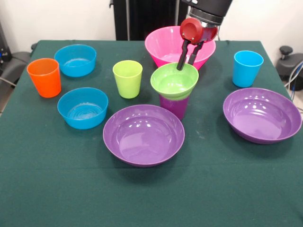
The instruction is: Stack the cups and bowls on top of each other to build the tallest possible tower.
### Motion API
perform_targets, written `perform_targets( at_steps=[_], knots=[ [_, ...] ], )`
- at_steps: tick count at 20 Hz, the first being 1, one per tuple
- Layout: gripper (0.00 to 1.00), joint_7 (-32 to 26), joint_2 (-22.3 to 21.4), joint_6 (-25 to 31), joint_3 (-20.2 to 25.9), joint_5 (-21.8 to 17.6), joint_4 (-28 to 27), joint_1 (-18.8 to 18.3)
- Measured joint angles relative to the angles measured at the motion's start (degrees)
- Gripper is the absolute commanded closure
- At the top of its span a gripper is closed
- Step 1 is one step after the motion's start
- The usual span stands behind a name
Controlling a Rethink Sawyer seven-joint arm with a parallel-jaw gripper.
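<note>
A small green bowl [171, 83] sits a little tilted on top of the purple cup [174, 107] near the table's middle. My gripper [185, 65] comes down from above, and its two black fingers [182, 57] straddle the green bowl's far rim, wide open. The big pink bowl [163, 45] stands just behind. One wide purple bowl [143, 135] lies in front of the cup, another [262, 115] to the right. The lime green cup [128, 78], orange cup [44, 77] and two small blue bowls [75, 60] [83, 108] stand to the left. The light blue cup [247, 68] is at the right.
Everything stands on a dark green tablecloth [151, 198]. The robot's black pedestal [142, 19] rises behind the table's far edge. Dark equipment shows off both side edges of the table.
</note>
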Motion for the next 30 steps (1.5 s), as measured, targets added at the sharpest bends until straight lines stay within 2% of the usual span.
perform_targets(
  at_steps=[12, 18, 30],
  knots=[
    [0.00, 0.0, 0.1, -1.6, 1.2, 0.3, 0.0, -1.7],
    [0.00, 0.0, 1.2, -1.6, 4.9, 0.6, 0.0, -5.5],
    [0.00, 0.0, 2.6, -1.6, 10.3, 0.6, 0.0, -9.8]
  ],
)
